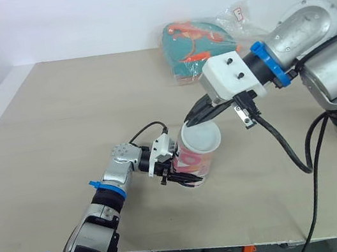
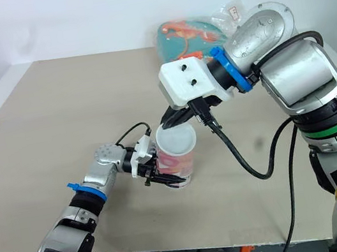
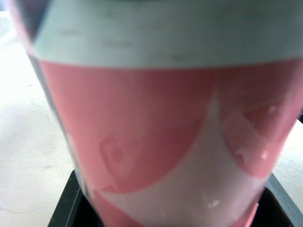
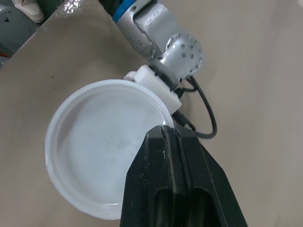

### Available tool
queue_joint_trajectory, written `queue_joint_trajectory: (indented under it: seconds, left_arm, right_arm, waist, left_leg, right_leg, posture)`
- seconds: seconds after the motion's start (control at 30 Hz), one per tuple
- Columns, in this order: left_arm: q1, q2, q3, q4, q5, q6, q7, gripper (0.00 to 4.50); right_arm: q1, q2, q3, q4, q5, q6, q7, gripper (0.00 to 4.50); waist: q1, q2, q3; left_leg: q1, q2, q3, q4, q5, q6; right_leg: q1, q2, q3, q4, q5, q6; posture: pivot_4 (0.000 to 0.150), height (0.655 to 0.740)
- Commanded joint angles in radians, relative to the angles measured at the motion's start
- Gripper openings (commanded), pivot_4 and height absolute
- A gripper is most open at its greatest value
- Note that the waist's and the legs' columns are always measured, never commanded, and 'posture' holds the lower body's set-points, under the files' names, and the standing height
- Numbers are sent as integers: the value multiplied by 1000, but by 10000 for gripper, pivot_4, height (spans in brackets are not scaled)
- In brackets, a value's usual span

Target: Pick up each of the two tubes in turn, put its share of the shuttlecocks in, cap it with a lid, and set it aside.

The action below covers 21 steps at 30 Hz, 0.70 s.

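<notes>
Left eye view: left claw (image 1: 175,175) clamped round pink-white tube (image 1: 194,164), upright on worktop (image 1: 57,118) near front edge. White lid (image 1: 201,136) atop tube; right claw (image 1: 192,119) pinched narrow on lid rim.

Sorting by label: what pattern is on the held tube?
The tube shows pink and white curves below a pale band; clearest in left wrist view.

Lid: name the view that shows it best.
Right wrist view: the lid faces the camera nearly whole, right gripper pinching its rim. Eye views show it obliquely atop the tube; left wrist view shows tube wall.
</notes>
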Motion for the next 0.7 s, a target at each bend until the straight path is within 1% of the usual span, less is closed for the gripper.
queue_joint_trajectory:
  seconds: [0.03,0.17,0.33,0.7]
  left_arm:
    - [-6,5,7,3,10,-7,12,21773]
    - [-4,3,7,2,9,-7,14,21773]
    - [-2,5,8,1,9,-6,16,21773]
    - [-3,8,8,3,11,-6,19,21773]
  right_arm:
    - [-35,9,-9,4,-13,-12,20,384]
    - [-60,26,-3,41,-28,-28,27,384]
    - [-77,30,30,112,-93,-102,35,384]
    - [-68,9,38,55,-36,-79,68,384]
  waist:
    - [0,0,0]
    - [0,0,0]
    - [0,0,0]
    - [0,0,0]
  left_leg:
    - [0,0,0,0,0,0]
    - [0,0,0,0,0,0]
    - [0,0,0,0,0,0]
    - [0,0,0,0,0,0]
  right_leg:
    - [0,0,0,0,0,0]
    - [0,0,0,0,0,0]
    - [0,0,0,0,0,0]
    - [0,0,0,0,0,0]
  posture:
    - [1500,7400]
    - [1500,7400]
    - [1500,7400]
    - [1500,7400]
